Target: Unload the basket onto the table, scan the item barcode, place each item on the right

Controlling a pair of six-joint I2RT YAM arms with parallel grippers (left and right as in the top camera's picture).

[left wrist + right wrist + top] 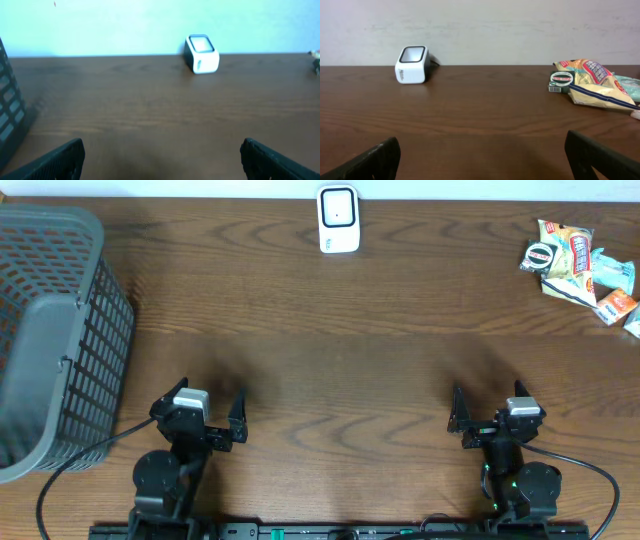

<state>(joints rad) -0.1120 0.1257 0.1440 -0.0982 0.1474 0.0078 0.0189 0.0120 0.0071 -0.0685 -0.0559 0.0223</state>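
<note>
Gaping empty: L hand (210, 402), R hand (488, 404); snack pile (570, 256) cut off @ rt edge.

A small white scanner box (338, 220) stands at the far middle of the brown wooden table (330, 350). A grey plastic mesh basket (105, 350) is at its left end, and snack packets (572, 262) lie far right.

The basket (60, 330) runs off the overhead's edge at 9 o'clock; the left wrist view catches only a blurred sliver of it, also at 9. The snacks (570, 258) at 2 o'clock are clipped by the right edge, their labels too small to read (any barcode likewise). The teal pack (627, 85) is cut off at 3 o'clock in the right wrist view. Left fingers (55, 162) and right fingers (370, 162) show tips only, cut off at 6.
</note>
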